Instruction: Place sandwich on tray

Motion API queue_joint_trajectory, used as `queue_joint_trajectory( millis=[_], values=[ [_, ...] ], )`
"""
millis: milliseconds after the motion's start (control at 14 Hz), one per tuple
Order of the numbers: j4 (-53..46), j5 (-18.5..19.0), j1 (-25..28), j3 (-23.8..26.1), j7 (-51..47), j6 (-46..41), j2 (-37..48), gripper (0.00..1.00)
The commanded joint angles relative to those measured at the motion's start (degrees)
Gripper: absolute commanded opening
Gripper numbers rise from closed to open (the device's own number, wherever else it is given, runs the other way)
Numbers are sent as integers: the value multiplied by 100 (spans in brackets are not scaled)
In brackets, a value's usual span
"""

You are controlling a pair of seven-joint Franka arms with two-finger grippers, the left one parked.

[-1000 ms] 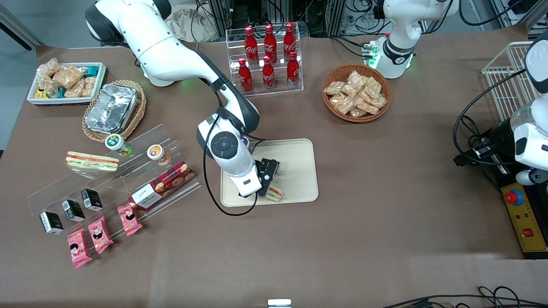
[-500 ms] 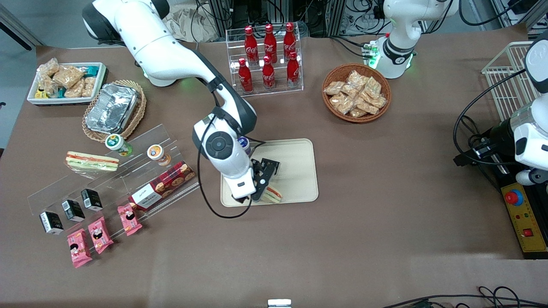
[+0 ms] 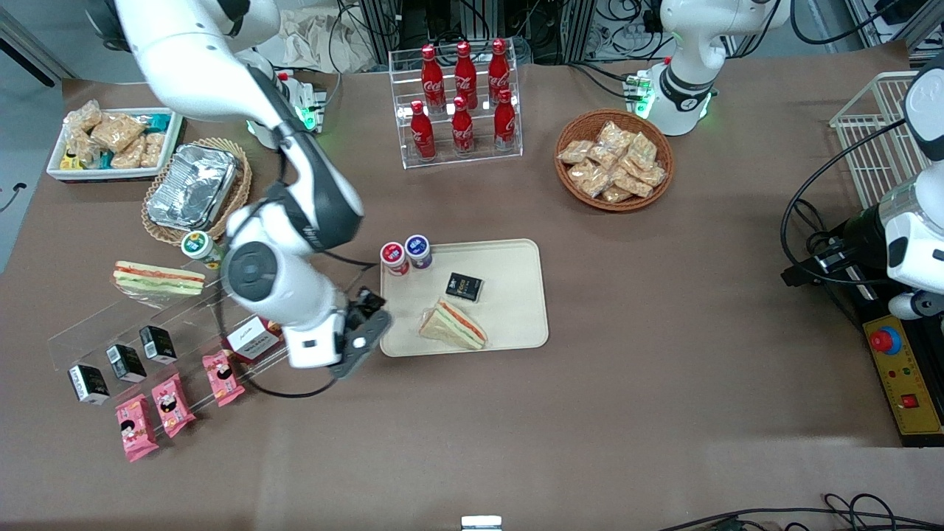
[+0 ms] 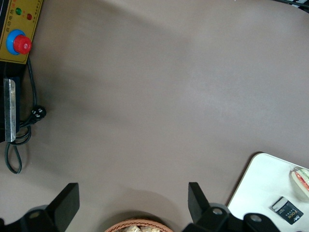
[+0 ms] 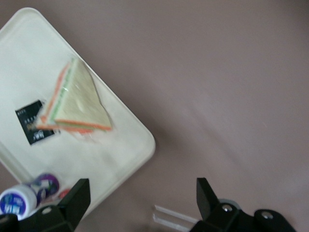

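Observation:
The sandwich (image 3: pixel 453 325) lies flat on the cream tray (image 3: pixel 509 295), near the tray's edge nearest the front camera, with nothing holding it. It also shows in the right wrist view (image 5: pixel 75 104) on the tray (image 5: pixel 29 58), and at the edge of the left wrist view (image 4: pixel 301 176). My right gripper (image 3: pixel 371 323) is open and empty, above the brown table just off the tray's end toward the working arm; in the right wrist view (image 5: pixel 142 203) its fingers stand wide apart. A second, similar sandwich (image 3: pixel 158 278) rests on the clear acrylic shelf (image 3: pixel 88 324).
Two small jars (image 3: pixel 405 254) and a black packet (image 3: pixel 464 286) are on the tray. The shelf holds a cookie box (image 3: pixel 251 339) and black packets; pink packs (image 3: pixel 173 405) lie nearby. A cola rack (image 3: pixel 461 96), snack basket (image 3: pixel 613 158), foil container (image 3: pixel 193 184) and white bin (image 3: pixel 114 140) stand farther back.
My gripper let go of the sandwich, opened and pulled off the tray toward the working arm's end. The sandwich now lies uncovered on the tray.

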State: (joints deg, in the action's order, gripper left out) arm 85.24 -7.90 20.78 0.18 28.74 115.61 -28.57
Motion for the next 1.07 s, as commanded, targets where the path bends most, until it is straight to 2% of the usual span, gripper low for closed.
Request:
queue_joint_trajectory(
  millis=[0, 214, 429, 714, 1000],
  values=[
    [54, -186, -170, -9, -497, -546, 473, 98],
    [54, -63, -443, -27, -1553, -1267, 887, 98],
    [36, 542, -601, -36, -1740, -1496, 1335, 98],
    [-410, 623, -1022, -80, -2338, -2392, 1512, 98],
    [-587, 588, -1750, -80, -2285, -2482, 1521, 98]
  ],
)
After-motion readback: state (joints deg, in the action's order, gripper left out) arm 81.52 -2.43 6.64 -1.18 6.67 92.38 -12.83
